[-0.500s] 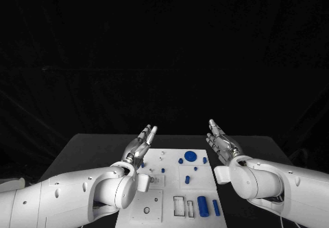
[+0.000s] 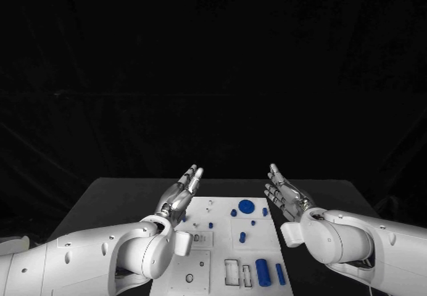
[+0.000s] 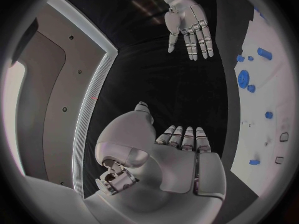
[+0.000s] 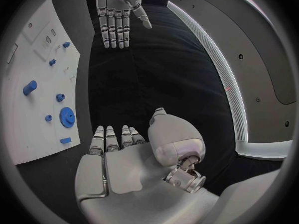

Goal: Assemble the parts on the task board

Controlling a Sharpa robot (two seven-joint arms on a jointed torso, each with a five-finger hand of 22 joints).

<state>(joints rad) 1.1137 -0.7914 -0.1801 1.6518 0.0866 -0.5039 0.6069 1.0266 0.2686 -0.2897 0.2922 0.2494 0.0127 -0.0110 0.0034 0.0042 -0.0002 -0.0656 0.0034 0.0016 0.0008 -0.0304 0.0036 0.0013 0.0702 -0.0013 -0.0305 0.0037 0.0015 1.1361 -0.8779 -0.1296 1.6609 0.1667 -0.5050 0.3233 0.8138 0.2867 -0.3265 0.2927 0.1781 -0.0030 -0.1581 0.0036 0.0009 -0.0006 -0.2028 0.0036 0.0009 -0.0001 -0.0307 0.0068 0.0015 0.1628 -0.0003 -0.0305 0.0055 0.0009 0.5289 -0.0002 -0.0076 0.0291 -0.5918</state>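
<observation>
One task board (image 2: 221, 237) — two empty robot hands.

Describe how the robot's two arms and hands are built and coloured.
Both arms are smooth, glossy white shells with rounded, bulbous joint housings and small dark screw holes. The left arm and right arm each carry a small white rounded block at the wrist. The left hand and right hand are silver metal, with segmented fingers and pale grey palm plates.

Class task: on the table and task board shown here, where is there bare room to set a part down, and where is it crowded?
Bare black table flanks the task board left and right. The board's far end crowds around the round blue gear; its near end holds the blue cylinder.
</observation>
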